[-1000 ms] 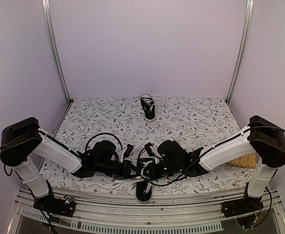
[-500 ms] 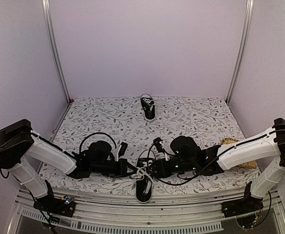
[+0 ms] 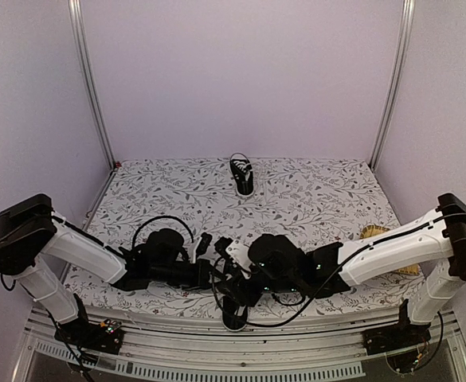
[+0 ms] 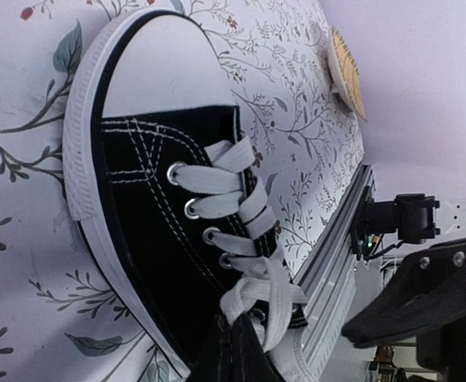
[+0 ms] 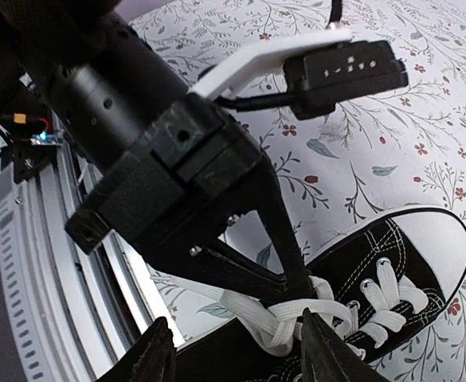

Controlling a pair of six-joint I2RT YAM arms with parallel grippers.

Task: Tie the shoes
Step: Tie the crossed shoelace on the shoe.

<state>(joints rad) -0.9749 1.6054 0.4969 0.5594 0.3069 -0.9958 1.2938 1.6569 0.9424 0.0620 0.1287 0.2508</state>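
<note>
Over at the left of the leaf-printed cloth (image 3: 312, 199), left arm stretched low and nearly flat, white shell over black joints, wrist turned toward the middle. Left gripper (image 4: 236, 354) clamped tight on a flat white lace (image 4: 256, 298), its black fingers tapering to a narrow wedge right at the bunched strands. Near the front edge at centre, close to the ribbed metal rail (image 4: 336, 247), near shoe (image 3: 234, 314): black canvas with white stitching, ridged white rubber sole, smooth rounded toe cap, small metal eyelets. Well apart, at the back of the cloth, far shoe (image 3: 242, 177), same black and white, standing alone. Just right of centre, right gripper (image 5: 239, 354) spread wide above the near shoe, one finger on either side of the laced part, gripping nothing. Further right, long white forearm sloping down from a raised black elbow toward the middle, partly covering a tan woven disc (image 3: 376, 233).
</note>
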